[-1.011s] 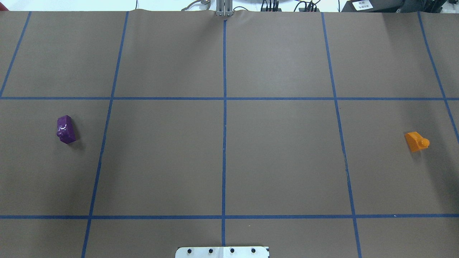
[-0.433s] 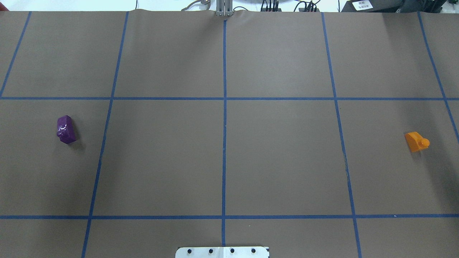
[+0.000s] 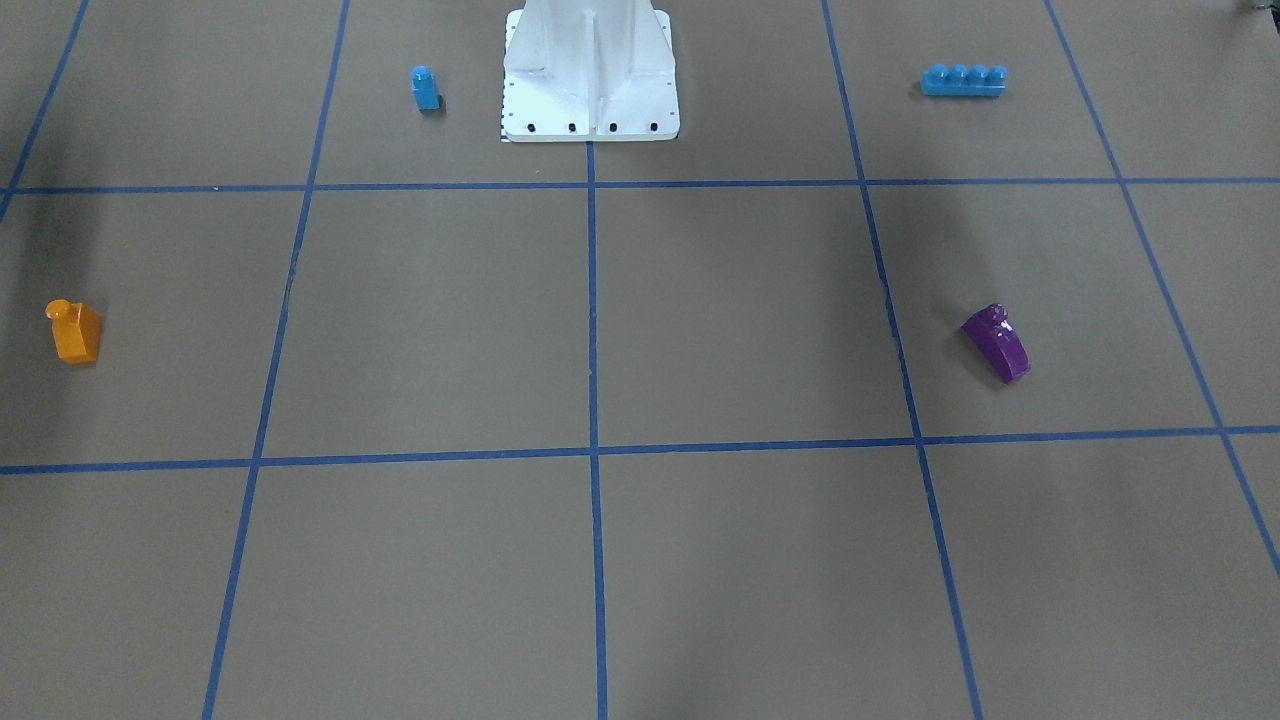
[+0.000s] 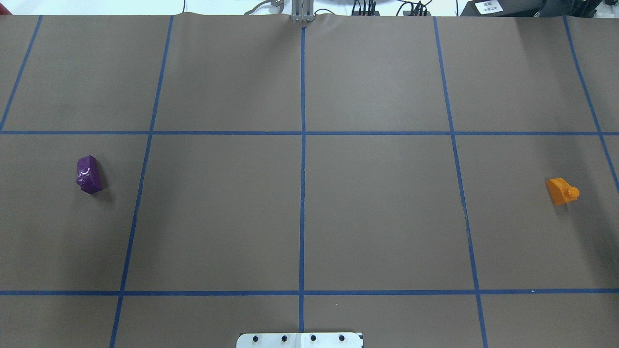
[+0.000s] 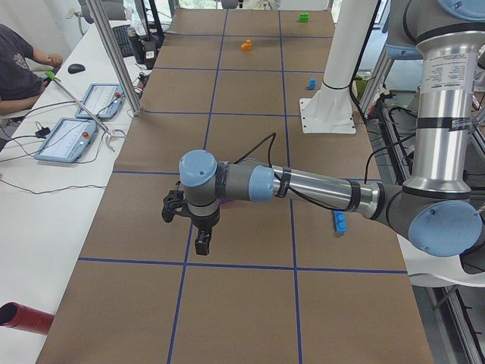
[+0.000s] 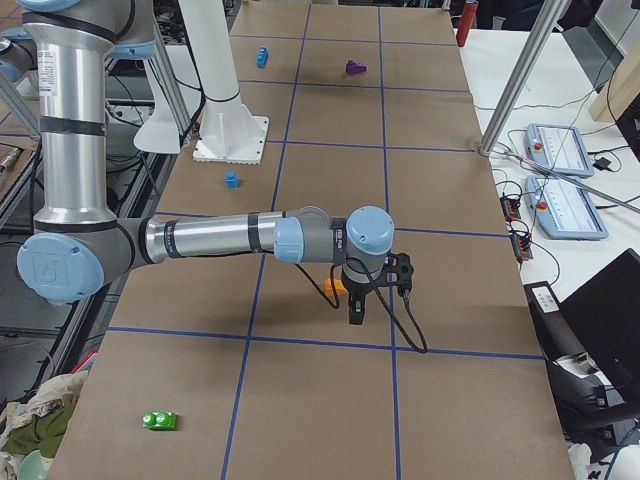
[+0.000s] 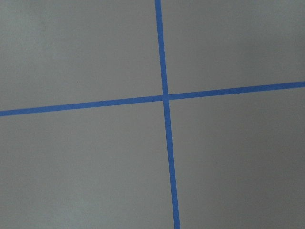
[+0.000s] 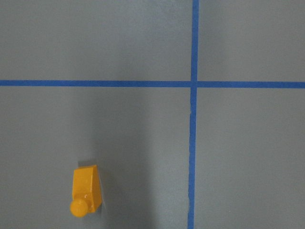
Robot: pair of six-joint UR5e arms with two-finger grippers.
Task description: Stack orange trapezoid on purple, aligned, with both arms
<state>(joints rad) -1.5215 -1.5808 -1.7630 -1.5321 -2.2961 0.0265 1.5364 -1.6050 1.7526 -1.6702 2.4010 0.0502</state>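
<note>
The orange trapezoid (image 4: 561,190) lies on the brown table at the right side; it also shows in the front view (image 3: 75,332) and the right wrist view (image 8: 86,191). The purple brick (image 4: 89,175) lies at the left side, also seen from the front (image 3: 997,343). My right gripper (image 6: 355,312) hangs above the table close to the orange trapezoid (image 6: 336,285). My left gripper (image 5: 201,244) hangs in front of the purple brick in the left view, and the arm partly hides the brick there. Both grippers show only in the side views, so I cannot tell whether they are open or shut.
A small blue one-stud brick (image 3: 425,87) and a blue four-stud brick (image 3: 963,79) lie near the white pedestal (image 3: 590,70). A green brick (image 6: 160,420) lies near the table's right end. An operator (image 5: 15,68) sits beyond the far edge.
</note>
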